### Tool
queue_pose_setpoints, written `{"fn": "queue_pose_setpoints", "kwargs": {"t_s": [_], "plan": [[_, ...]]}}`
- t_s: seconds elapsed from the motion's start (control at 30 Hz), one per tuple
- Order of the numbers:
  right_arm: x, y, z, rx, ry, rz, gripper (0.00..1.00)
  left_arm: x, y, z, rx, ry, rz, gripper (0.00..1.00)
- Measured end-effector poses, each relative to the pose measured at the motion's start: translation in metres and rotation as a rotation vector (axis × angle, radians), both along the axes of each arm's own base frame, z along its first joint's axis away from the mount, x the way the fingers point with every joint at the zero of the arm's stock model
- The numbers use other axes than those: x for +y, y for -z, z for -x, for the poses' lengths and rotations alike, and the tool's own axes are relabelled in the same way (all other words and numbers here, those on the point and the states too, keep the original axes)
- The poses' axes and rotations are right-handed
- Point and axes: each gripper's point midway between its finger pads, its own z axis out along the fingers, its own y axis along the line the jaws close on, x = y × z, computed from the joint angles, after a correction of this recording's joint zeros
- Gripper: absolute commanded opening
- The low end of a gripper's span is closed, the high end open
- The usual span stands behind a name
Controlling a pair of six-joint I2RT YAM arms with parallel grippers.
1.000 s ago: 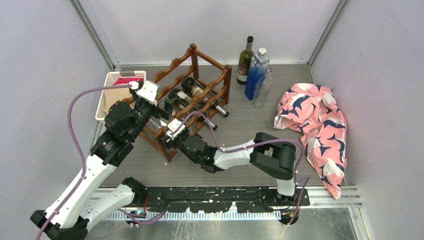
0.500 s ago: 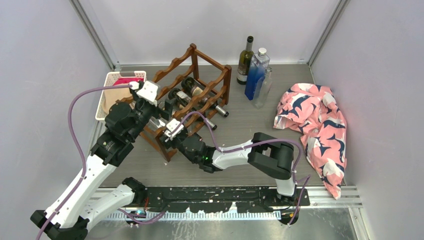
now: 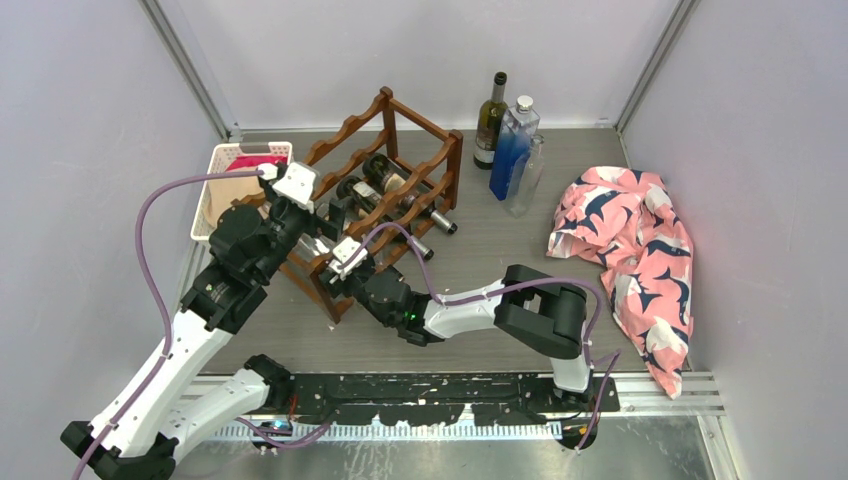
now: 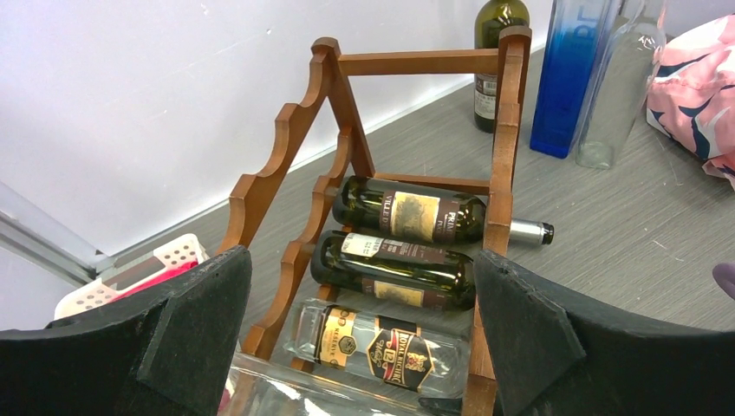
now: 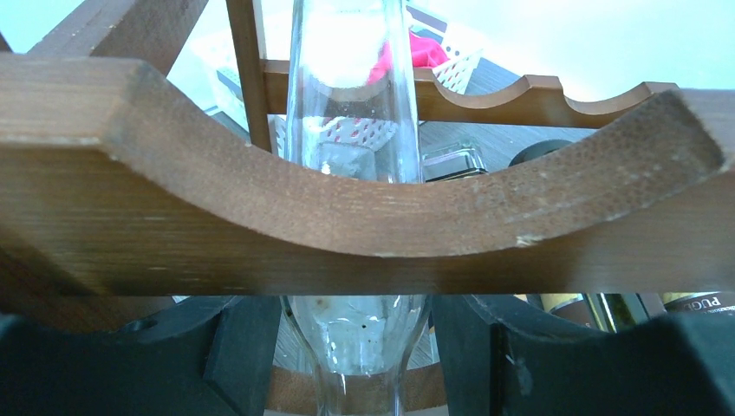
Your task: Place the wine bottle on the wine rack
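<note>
The dark reddish-brown wooden wine rack (image 3: 345, 135) stands left of centre and holds two dark bottles (image 4: 407, 217) and a clear labelled bottle (image 4: 390, 351). In the right wrist view, my right gripper (image 5: 355, 325) is closed on the neck and shoulder of a clear glass wine bottle (image 5: 355, 87). The bottle points into the rack, just under a scalloped rail (image 5: 347, 208). In the top view this gripper (image 3: 346, 262) sits at the rack's near lower corner. My left gripper (image 3: 318, 228) hovers at the rack's left end, its jaws wide open (image 4: 360, 260) over the clear bottle's body (image 4: 260, 394).
A white plastic basket (image 3: 225, 165) sits left of the rack against the wall. A green bottle (image 3: 490, 120), a blue bottle (image 3: 510, 155) and a clear bottle (image 3: 530, 180) stand at the back. A pink patterned cloth (image 3: 625, 235) lies at the right.
My right gripper has crept slightly left, closer in under the rack. The left arm has not visibly moved.
</note>
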Motion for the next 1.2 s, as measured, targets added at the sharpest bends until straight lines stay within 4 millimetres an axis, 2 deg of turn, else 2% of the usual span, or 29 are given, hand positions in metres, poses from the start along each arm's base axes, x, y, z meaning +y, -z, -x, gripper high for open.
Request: {"fn": "queue_pose_setpoints", "kwargs": {"t_s": [0.4,0.67,0.73,0.93,1.2], "plan": [[0.0013,0.0018,0.0029,0.02,-0.016,0.002,0.17,0.0016,0.0005,-0.0009,0.001,-0.006,-0.001,0.98],[0.0022,0.0017,0.007,0.022,-0.024,0.009,0.21,0.0018,0.0005,-0.001,0.001,-0.006,-0.001,0.98],[0.0023,0.0016,0.0073,0.021,-0.025,0.01,0.23,0.0022,0.0005,-0.0011,0.001,-0.008,-0.001,0.98],[0.002,0.0015,0.007,0.016,-0.023,0.014,0.39,0.003,0.0005,-0.0016,0.001,-0.011,-0.001,0.98],[0.0008,0.001,0.0056,0.016,-0.012,0.013,0.5,0.0031,0.0005,-0.0016,0.001,-0.011,-0.001,0.98]]}}
